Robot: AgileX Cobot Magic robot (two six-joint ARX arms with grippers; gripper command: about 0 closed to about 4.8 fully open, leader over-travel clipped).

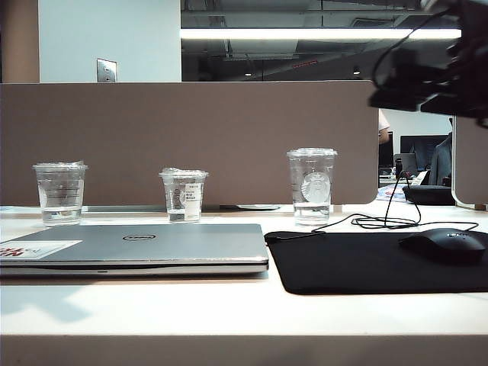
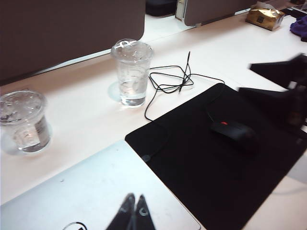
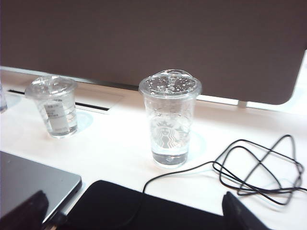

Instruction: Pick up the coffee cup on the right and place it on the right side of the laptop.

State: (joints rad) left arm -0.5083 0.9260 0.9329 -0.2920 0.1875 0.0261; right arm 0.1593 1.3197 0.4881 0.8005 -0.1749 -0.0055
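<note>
The coffee cup [image 1: 311,185], tall, clear and lidded with a round whitish logo, stands upright on the white desk behind the black mouse pad [image 1: 381,261]. The closed silver laptop [image 1: 137,245] lies left of the pad. My right gripper [image 3: 134,213] is open wide with nothing between its fingers [image 3: 240,213]; it hovers over the pad, and the coffee cup [image 3: 169,117] is a short way ahead of it. The right arm [image 1: 438,84] shows blurred, high at the right. My left gripper [image 2: 134,203] is shut and empty above the laptop lid [image 2: 86,191], far from the coffee cup [image 2: 132,72].
Two shorter clear cups stand left of the coffee cup, one with a white label [image 1: 184,196], one at far left [image 1: 59,194]. A black mouse [image 1: 444,245] sits on the pad, its tangled cable [image 3: 259,167] lying right of the coffee cup. A brown partition [image 1: 191,137] runs behind.
</note>
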